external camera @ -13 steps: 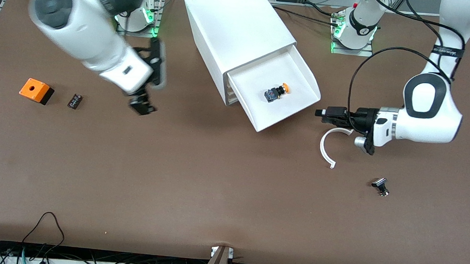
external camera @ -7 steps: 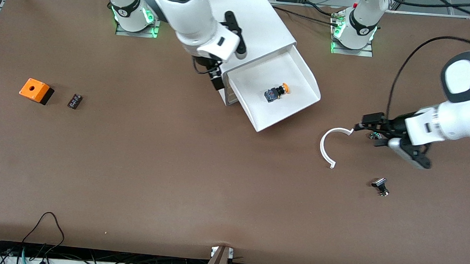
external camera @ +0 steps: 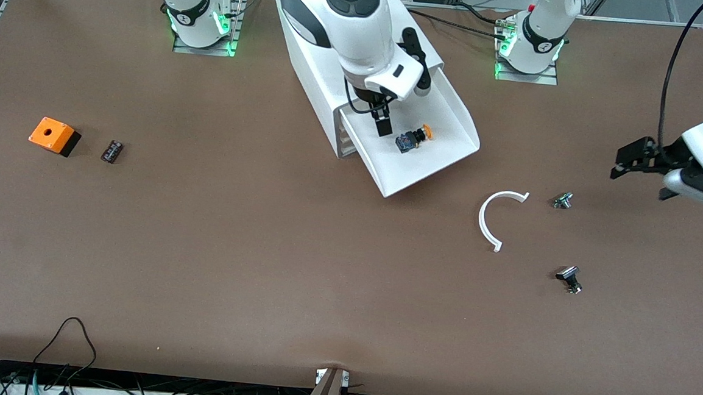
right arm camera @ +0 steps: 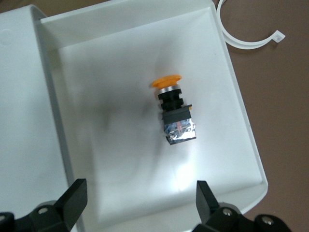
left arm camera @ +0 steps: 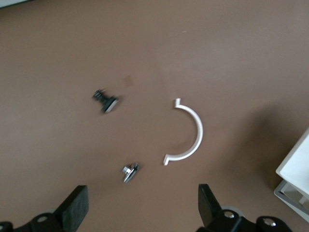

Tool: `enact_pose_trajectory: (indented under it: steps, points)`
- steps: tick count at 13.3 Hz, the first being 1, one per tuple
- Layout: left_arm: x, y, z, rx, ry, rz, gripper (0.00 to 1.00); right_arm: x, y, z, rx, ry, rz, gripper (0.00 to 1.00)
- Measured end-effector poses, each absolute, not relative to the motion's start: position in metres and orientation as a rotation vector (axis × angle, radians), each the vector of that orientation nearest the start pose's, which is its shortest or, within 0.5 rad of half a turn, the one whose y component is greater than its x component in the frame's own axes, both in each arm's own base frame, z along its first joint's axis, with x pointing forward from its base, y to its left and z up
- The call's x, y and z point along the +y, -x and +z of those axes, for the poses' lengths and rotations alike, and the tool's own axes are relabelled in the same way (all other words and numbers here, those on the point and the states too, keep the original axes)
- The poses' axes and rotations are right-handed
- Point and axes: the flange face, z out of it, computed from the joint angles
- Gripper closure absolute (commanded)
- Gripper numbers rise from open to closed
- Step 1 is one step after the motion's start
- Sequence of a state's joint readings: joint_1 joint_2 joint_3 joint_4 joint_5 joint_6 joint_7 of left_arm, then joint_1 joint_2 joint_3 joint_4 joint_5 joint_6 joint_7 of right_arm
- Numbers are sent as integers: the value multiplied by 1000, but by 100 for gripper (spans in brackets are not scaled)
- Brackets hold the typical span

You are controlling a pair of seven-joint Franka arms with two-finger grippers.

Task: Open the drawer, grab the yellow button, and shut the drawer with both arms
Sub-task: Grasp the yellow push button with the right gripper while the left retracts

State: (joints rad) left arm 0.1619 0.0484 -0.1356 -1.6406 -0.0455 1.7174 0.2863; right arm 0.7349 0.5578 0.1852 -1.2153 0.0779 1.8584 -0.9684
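The topmost drawer (external camera: 454, 121) of the white cabinet (external camera: 310, 67) stands pulled out. The button (external camera: 413, 138), with an orange cap on a black body, lies on its side in the drawer. My right gripper (external camera: 381, 123) hangs open over the drawer, beside the button. In the right wrist view the button (right arm camera: 175, 113) lies on the tray floor (right arm camera: 96, 121), ahead of the open gripper (right arm camera: 140, 203) and not between its fingers. My left gripper (external camera: 631, 158) is open and empty over the table near the left arm's end. It is also open in the left wrist view (left arm camera: 142, 208).
A white curved strip (external camera: 489, 221), a small silver part (external camera: 562, 200) and a small black part (external camera: 569, 278) lie on the table between the drawer and the left gripper. An orange box with a hole (external camera: 54, 135) and a black ribbed block (external camera: 111, 151) lie toward the right arm's end.
My right arm has swung from its end of the table to over the open drawer. My left gripper has drawn away from the drawer front, and the silver part now shows where it was.
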Motion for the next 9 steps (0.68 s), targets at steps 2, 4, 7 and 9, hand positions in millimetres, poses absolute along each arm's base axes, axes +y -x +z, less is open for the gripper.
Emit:
enact_pose_trajectory:
  steps: [2,4,7,9]
  points:
    - [5,-570,585,194,3112,-14,0,569,-469,455,2618,-2014,210,0]
    - [-9,-566,584,38,3086,28,0,574,-475,443,2607,-2016,210,0]
    - [-12,-565,580,-20,3084,46,0,586,-471,415,2616,-1992,175,0]
    - [-12,-565,580,-27,3084,47,0,598,-461,399,2622,-1943,147,0]
